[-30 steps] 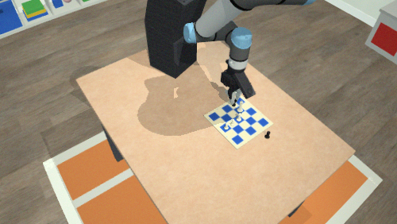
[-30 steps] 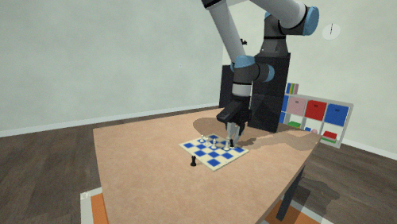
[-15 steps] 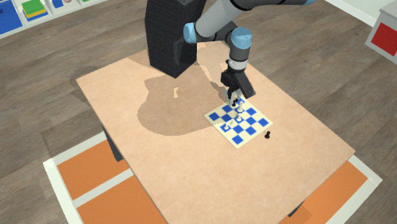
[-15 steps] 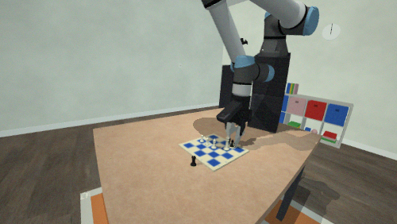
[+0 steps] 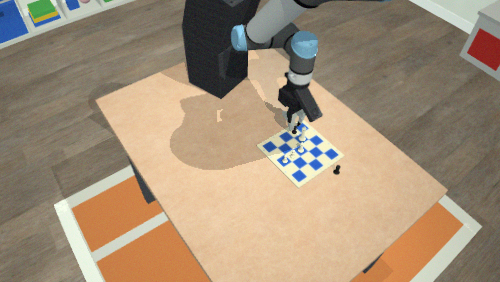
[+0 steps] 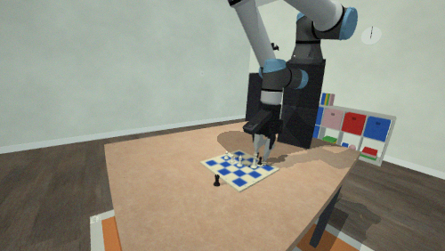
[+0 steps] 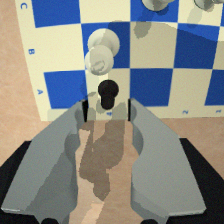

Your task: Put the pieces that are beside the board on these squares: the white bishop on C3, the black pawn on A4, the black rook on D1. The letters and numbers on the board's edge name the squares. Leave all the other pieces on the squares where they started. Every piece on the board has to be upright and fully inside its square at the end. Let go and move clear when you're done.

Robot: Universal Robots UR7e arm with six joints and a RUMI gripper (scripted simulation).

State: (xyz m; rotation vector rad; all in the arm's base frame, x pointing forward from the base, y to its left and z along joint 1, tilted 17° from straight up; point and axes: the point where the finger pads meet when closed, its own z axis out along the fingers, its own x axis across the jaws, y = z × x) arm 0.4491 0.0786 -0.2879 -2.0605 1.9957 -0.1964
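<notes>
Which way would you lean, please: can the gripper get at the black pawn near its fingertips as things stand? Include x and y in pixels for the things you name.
Probably yes: nothing stands between the open gripper [image 5: 296, 126] [image 6: 261, 157] [image 7: 107, 111] and the pawn [image 7: 108, 91].

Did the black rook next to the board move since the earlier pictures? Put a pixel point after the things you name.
No, the black rook [image 5: 337, 170] [image 6: 216, 181] hasn't moved; it stands in the same spot beside the board [image 5: 299, 176] [image 6: 240, 182] [image 7: 151, 87].
</notes>
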